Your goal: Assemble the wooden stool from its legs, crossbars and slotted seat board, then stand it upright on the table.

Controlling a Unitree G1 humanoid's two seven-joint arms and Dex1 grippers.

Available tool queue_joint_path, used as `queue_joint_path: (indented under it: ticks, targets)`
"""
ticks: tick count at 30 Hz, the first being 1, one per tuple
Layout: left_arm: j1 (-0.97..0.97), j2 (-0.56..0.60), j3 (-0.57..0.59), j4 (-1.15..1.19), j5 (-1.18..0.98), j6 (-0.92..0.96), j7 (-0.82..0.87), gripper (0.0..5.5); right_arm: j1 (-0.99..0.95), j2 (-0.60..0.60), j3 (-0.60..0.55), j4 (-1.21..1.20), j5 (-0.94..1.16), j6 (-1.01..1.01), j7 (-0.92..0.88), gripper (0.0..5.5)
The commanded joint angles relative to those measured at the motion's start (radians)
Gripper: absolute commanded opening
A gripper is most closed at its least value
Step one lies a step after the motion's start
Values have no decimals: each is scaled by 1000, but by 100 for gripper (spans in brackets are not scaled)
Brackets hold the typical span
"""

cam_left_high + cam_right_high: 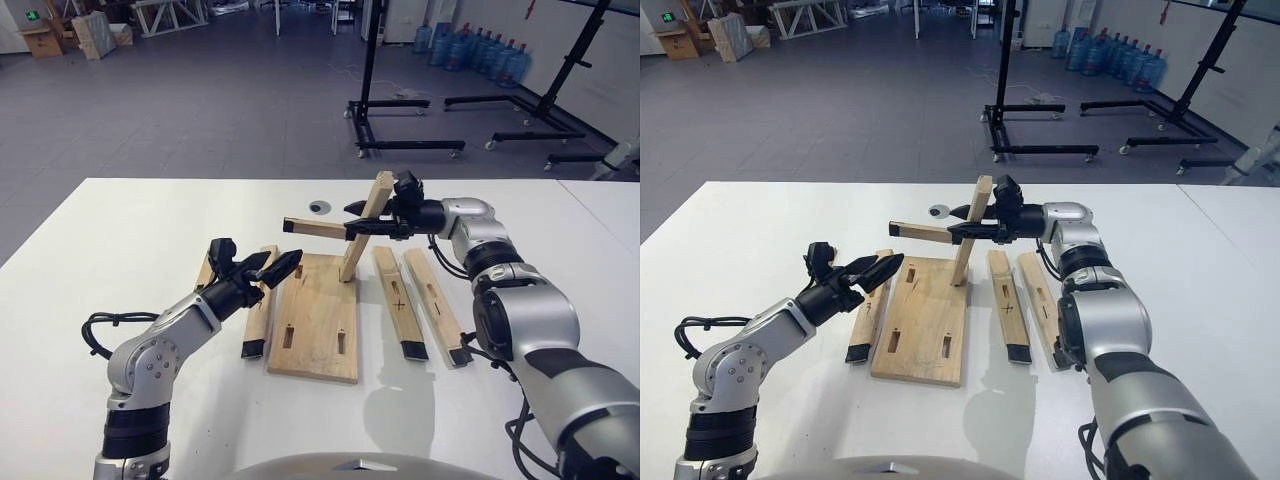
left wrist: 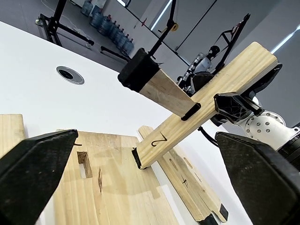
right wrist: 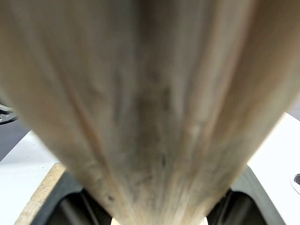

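Leg (image 1: 381, 189) in right tool (image 1: 357, 222) — tilted over seat board (image 1: 315, 335).

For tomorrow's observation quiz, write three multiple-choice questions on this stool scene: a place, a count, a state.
1. Where does the tilted leg's lower end rest? A on the seat board B on the floor C in mid-air
2. How many legs lie flat right of the board? A one B two C four
3. The left gripper is: A open and empty B shut on a leg C shut on the board
Answers: A, its foot meets the board; B, two lie side by side; A, fingers spread, nothing between.
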State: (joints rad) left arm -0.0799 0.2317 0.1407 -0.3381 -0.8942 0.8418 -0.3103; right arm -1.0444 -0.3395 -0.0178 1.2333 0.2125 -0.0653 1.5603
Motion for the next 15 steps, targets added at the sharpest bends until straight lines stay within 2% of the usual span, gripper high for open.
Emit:
queue_joint_path:
  ticks: [1,7,15]
  targets:
    - [8,-3,-5,-13,-4,13,12,538,28,37,52,24,-83,53,-55,207]
    - [6,-9,-6,-10,-2,11,14,538,73,21,99,36,-129,77,-101,207]
    - [6,-9,-7,-12,-3,10,13,538,105,13,166,24,-168,2,-114,207]
